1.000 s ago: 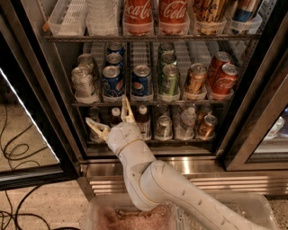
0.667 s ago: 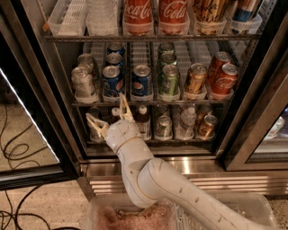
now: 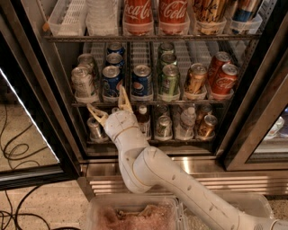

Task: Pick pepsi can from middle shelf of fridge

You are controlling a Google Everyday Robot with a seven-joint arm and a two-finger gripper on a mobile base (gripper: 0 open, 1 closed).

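Risen to the middle shelf [image 3: 171, 103] edge, the spread tool [image 3: 109, 104] sits just below the pepsi can [image 3: 111, 80].

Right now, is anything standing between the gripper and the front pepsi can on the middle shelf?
Nothing visible. The open gripper sits just below the pepsi can; a silver can stands close beside it.

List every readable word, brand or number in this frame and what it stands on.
"Coca-Cola": two red cans on the top shelf.
"Coca-Cola", partly legible: red cans on the middle shelf.
pepsi can: globe logo only, lettering blurred.
Other cans: too blurred to read.
pincer, open at the middle shelf's front edge: no text.
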